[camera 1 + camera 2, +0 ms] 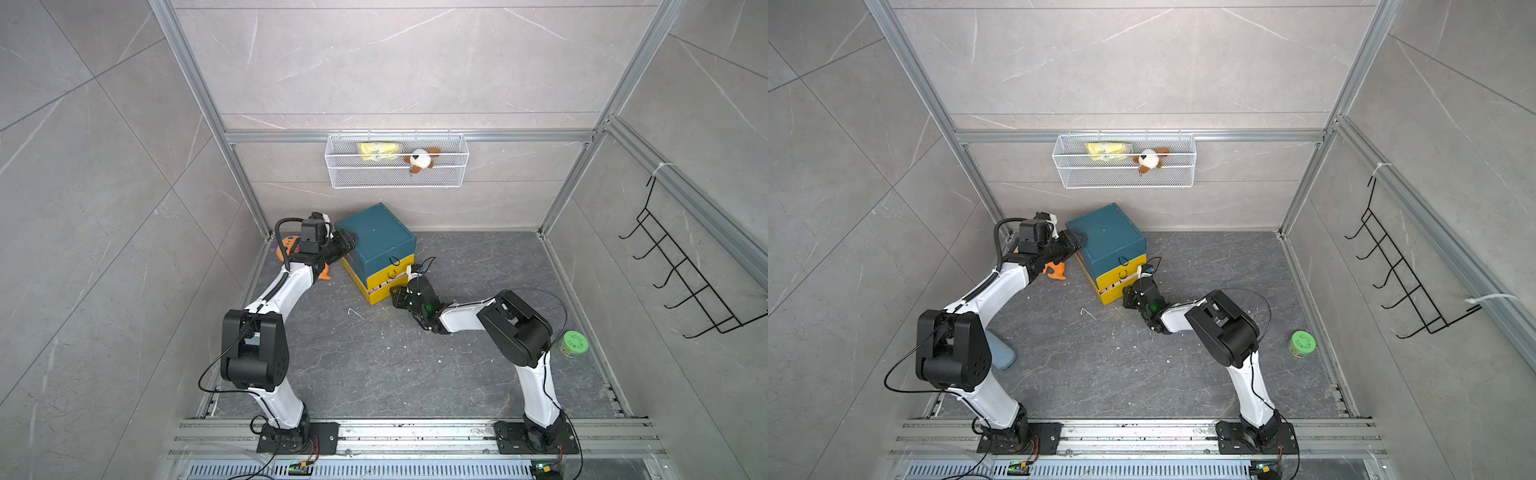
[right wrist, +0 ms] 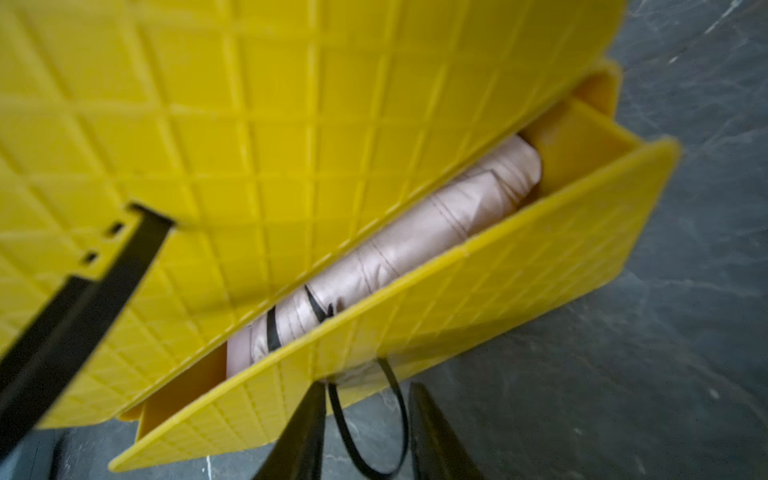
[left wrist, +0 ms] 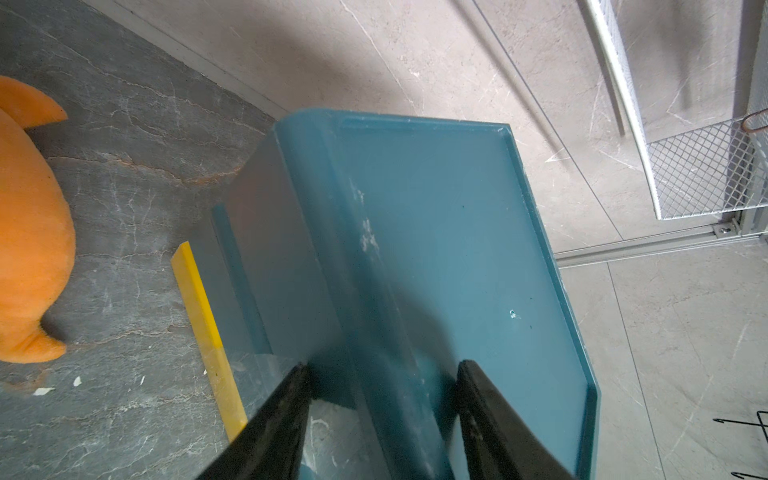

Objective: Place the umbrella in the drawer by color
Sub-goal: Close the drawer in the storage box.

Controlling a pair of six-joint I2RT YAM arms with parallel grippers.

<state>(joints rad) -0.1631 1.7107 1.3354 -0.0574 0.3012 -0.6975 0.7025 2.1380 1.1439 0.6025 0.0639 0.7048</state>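
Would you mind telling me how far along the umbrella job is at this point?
Done: the pink umbrella lies inside the bottom yellow drawer, which stands partly open. In hand: the right gripper has its jaws apart around the drawer's black loop handle, while the left gripper straddles an edge of the blue cabinet top; whether it clamps is unclear. Left: probably pushing the drawer shut.

Robot lab cell, aluminium frame [image 1: 291,136], tiled walls [image 1: 374,62], mounting rail [image 1: 415,432]
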